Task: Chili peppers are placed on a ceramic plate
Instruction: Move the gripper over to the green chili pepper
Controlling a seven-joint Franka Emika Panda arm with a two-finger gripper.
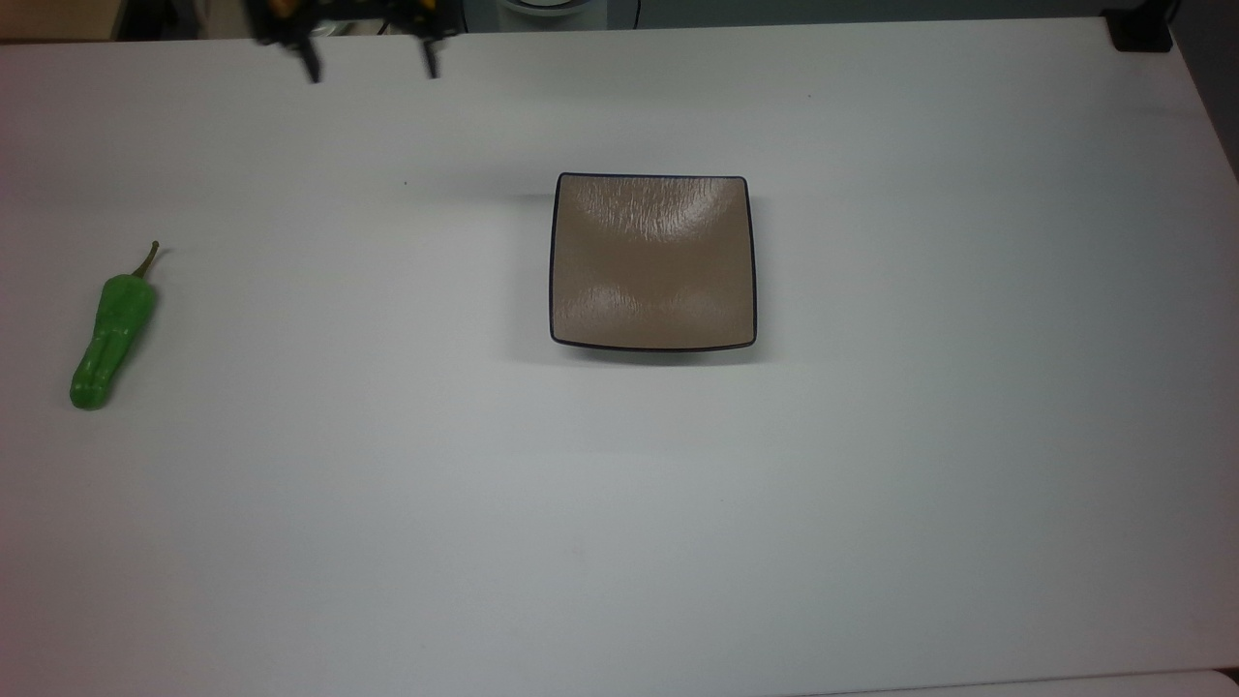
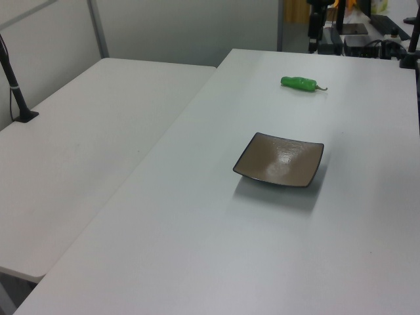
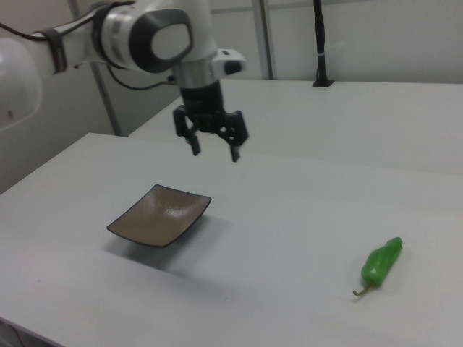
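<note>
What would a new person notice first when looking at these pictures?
Probably the bright green chili pepper, lying alone on the white table at the top view's far left. Next, the square brown ceramic plate near the middle, empty. The gripper hangs above the table, fingers apart, holding nothing.

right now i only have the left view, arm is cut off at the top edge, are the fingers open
Observer: Yes. In the right view the gripper hangs above the table with its fingers spread, nothing between them.
Operator: is it over the chili pepper
Observer: No. In the top view the gripper sits at the top edge, while the chili pepper lies near the top view's left edge.
Operator: anything on the ceramic plate
Observer: The top view looks straight down on the ceramic plate: bare.
</note>
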